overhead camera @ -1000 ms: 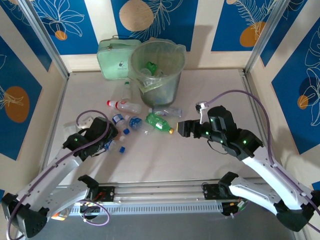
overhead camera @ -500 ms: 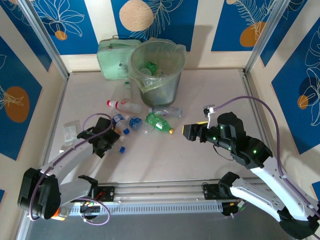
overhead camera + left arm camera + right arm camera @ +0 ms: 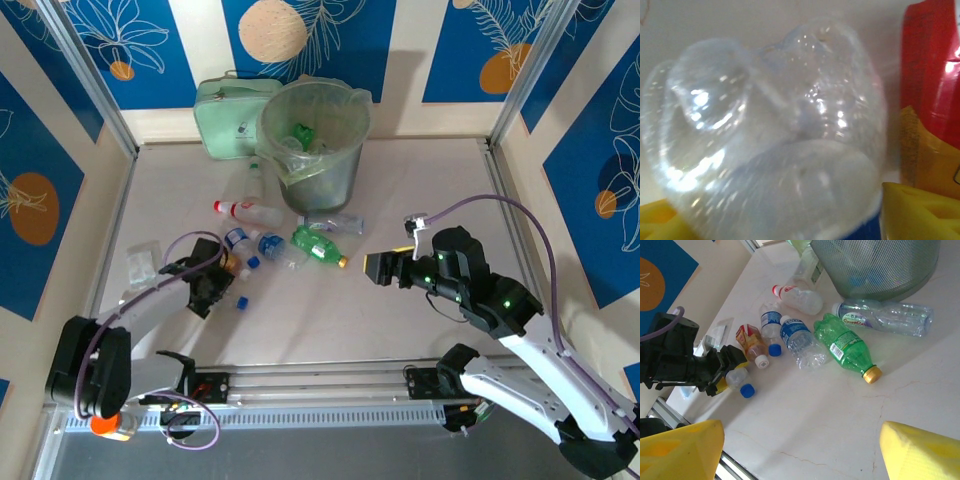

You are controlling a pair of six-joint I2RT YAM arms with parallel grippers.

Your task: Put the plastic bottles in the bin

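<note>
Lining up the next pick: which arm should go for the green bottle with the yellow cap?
Right. The right gripper is open, empty and pointed at the green bottle, which lies just ahead. The left gripper is busy, closing on a small clear bottle between its fingers.

Bare counter (image 3: 440,190) lies ahead of your right tool (image 3: 376,266) up to the green bottle (image 3: 318,246); a red-labelled bottle (image 3: 930,100) sits just beside your left tool (image 3: 731,379).

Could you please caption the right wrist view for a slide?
Left gripper closing on a small clear blue-capped plastic bottle; a green plastic bottle and others lie near the translucent grey bin.
</note>
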